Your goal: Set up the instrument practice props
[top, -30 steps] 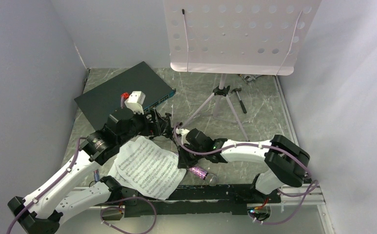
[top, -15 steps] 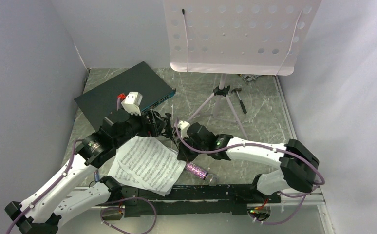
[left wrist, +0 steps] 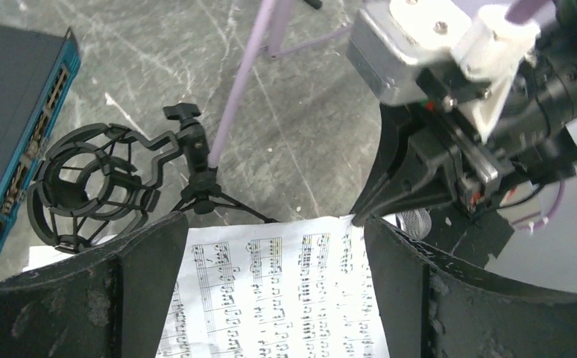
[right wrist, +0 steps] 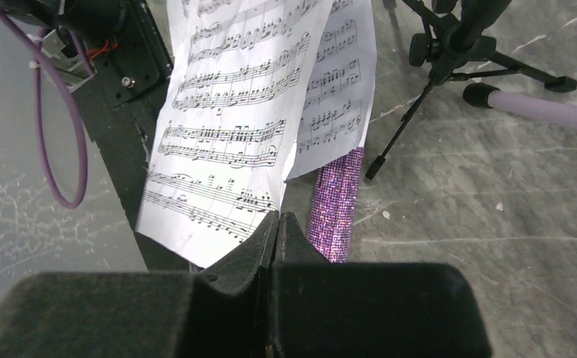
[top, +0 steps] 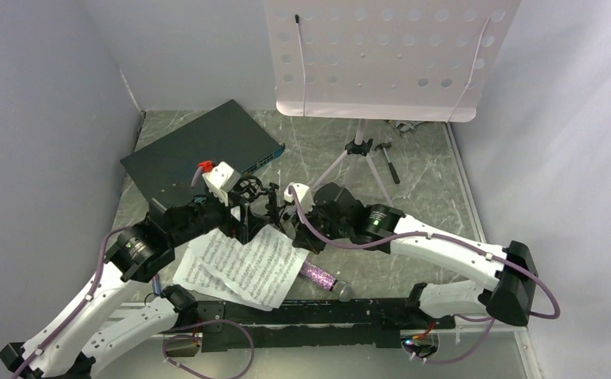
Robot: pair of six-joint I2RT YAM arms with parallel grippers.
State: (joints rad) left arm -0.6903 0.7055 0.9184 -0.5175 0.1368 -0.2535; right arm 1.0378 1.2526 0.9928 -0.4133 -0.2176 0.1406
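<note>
The right gripper (right wrist: 276, 221) had its fingers pressed together on the corner of the upper sheet-music page (right wrist: 226, 134), which overlapped the second page (right wrist: 343, 89). In the right wrist view the purple glitter microphone (right wrist: 334, 209) lay just at 3 o'clock of that corner, its far end tucked under the second page. The left gripper (left wrist: 270, 224) hung over the pages with its fingers wide apart, holding nothing. In the top view the black mic stand (top: 256, 192) stood at 12 o'clock of the pages. The perforated music stand (top: 381, 55) was farther back at 1 o'clock, and the dark flat box (top: 188, 150) at 11 o'clock.
</note>
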